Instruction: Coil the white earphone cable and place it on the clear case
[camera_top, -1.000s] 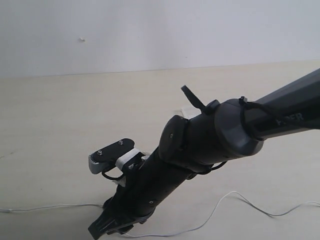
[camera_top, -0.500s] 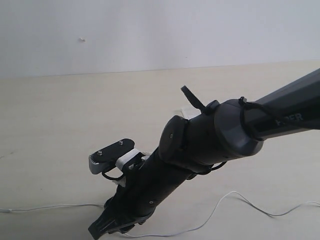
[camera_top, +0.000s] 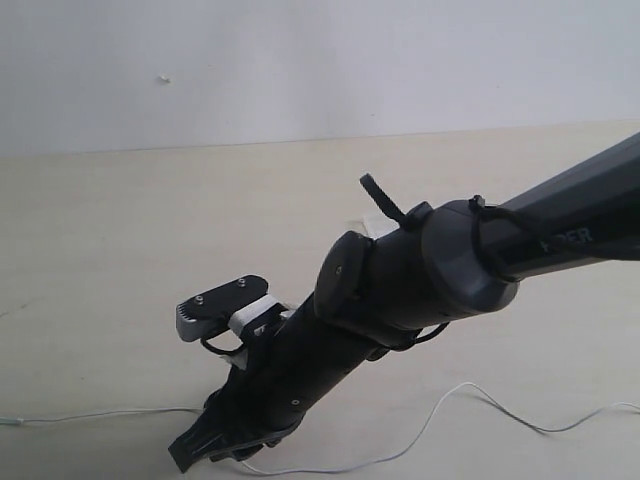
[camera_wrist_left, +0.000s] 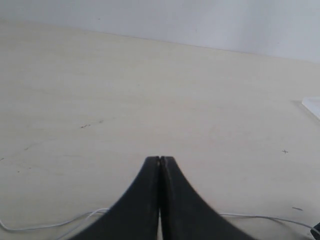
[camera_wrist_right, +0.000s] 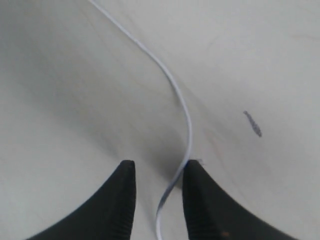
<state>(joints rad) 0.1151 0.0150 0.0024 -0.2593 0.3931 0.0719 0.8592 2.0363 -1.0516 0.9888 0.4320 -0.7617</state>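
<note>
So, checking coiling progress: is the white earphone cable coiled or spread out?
Spread out: the white earphone cable trails in loose strands across the table, no loops, one strand between the right gripper's parted jaws.

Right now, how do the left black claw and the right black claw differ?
The left black claw is shut tight; the right black claw stands open with a gap. The thin white earphone cable runs through the right claw's gap, but only shows to either side of the left claw. Both are black and tapered.

Bright, even light; rt wrist blurry.
</note>
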